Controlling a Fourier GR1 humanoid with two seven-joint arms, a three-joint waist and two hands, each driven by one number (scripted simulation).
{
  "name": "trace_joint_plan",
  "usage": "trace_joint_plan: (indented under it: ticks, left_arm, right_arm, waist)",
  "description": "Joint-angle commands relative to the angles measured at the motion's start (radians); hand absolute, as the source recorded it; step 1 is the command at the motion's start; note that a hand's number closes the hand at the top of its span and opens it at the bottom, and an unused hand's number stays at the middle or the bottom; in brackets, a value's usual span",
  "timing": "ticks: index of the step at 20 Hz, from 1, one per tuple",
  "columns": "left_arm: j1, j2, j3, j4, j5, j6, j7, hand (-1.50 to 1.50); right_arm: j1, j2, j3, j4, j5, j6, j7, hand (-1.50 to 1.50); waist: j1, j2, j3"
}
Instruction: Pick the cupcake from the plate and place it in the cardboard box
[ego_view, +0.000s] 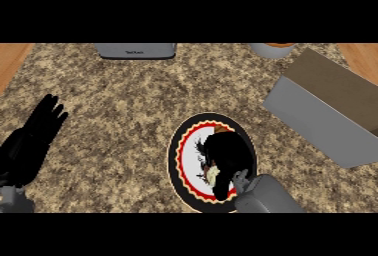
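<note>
The right robot hand (221, 157) lies over the plate (184, 172), fingers curled down round the cupcake (213, 173) — only a pale sliver of it shows under the black fingers. The plate is round, black-rimmed with a red and white ring, near the tabletop's (118, 100) lower edge. The cardboard box (325, 112) stands open just to the right, tilted, apart from the plate. The left robot hand (33, 137) rests open at the left edge — speckled tabletop lies bare between

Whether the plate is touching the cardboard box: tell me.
Apart. The head view shows a strip of bare counter between the plate and the cardboard box.
</note>
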Motion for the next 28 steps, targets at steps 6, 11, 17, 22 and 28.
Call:
trace_joint_plan:
  ticks: [6,11,17,22,28]
  left_arm:
    - [0.007,-0.044,-0.005,0.082,-0.047,-0.018,-0.082,0.00]
    - [0.030,-0.056,-0.011,0.039,-0.055,-0.003,-0.069,0.00]
    - [-0.016,-0.028,0.006,0.045,-0.039,-0.007,-0.018,0.00]
    - [0.025,-0.013,0.034,0.006,0.001,-0.041,-0.013,0.00]
    - [0.063,-0.041,0.011,0.003,-0.032,-0.049,-0.069,0.00]
  right_arm:
    - [0.034,-0.079,-0.058,-0.118,0.092,-0.002,-0.075,1.50]
    - [0.064,-0.094,-0.041,-0.392,0.101,0.042,-0.024,1.50]
    - [-0.004,-0.068,-0.096,-0.655,0.119,0.107,0.071,1.50]
    - [-0.093,-0.048,-0.202,-0.784,0.163,0.192,0.204,1.50]
    - [-0.215,-0.055,-0.369,-0.746,0.170,0.223,0.243,1.50]
  waist:
    - [-0.005,0.004,0.000]
    - [-0.010,0.002,0.000]
    - [-0.017,0.000,0.000]
    - [-0.006,0.001,0.000]
    - [0.001,0.003,0.000]
